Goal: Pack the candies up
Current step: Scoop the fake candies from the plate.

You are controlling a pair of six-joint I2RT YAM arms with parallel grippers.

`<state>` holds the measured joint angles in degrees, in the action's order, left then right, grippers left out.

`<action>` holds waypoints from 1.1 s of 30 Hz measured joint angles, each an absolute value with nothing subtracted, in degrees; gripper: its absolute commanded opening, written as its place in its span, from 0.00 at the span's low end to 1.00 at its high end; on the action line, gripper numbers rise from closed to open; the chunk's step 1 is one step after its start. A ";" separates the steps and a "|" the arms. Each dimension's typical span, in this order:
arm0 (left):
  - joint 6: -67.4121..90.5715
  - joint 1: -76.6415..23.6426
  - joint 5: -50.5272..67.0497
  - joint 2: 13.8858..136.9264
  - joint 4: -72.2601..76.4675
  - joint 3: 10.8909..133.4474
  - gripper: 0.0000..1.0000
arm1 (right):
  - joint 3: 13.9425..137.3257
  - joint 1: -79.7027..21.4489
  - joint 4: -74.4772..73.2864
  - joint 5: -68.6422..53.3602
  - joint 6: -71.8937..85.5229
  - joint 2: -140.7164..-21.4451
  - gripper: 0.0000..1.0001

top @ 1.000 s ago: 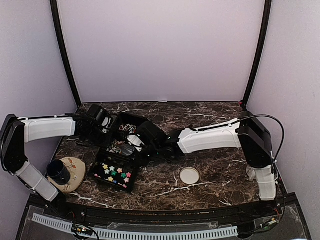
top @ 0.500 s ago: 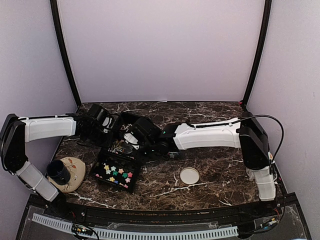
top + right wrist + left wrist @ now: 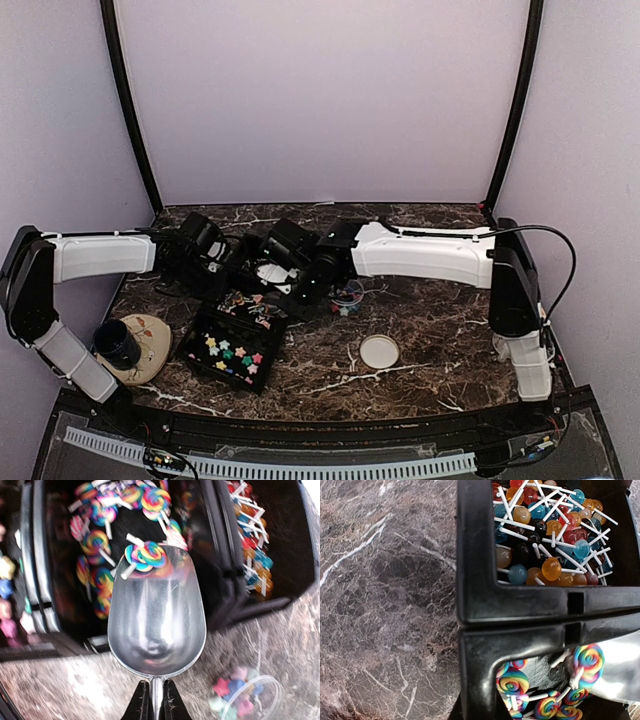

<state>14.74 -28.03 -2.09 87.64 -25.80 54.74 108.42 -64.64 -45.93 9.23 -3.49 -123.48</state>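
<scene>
Pastel star candies lie in the nearest black tray. More star candies fill a clear cup on the table. My right gripper is shut on the handle of a metal scoop. The scoop hangs over the compartment of rainbow swirl lollipops, and one swirl lollipop rests on its front lip. My left gripper is shut on the rim of the black tray beside the swirl lollipops. Round lollipops fill the compartment beyond.
A white round lid lies on the marble table in front of the right arm. At the front left stands a beige plate with a dark cup on it. The row of black trays sits between the two arms.
My right arm has moved a little to the right and up with the scoop. This uncovered the clear cup. The left arm has not moved.
</scene>
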 measured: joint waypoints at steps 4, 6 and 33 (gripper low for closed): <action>14.74 -28.03 -2.22 87.81 -26.76 54.74 0.00 | 110.24 -64.27 -50.54 9.65 -5.13 -123.46 0.00; 14.74 -28.03 -2.20 87.88 -26.89 54.74 0.00 | 111.22 -64.20 -52.45 9.78 -5.78 -123.46 0.00; 15.00 -28.29 -4.45 87.11 -27.53 54.50 0.00 | 133.60 -64.58 -62.15 7.55 -14.55 -136.84 0.00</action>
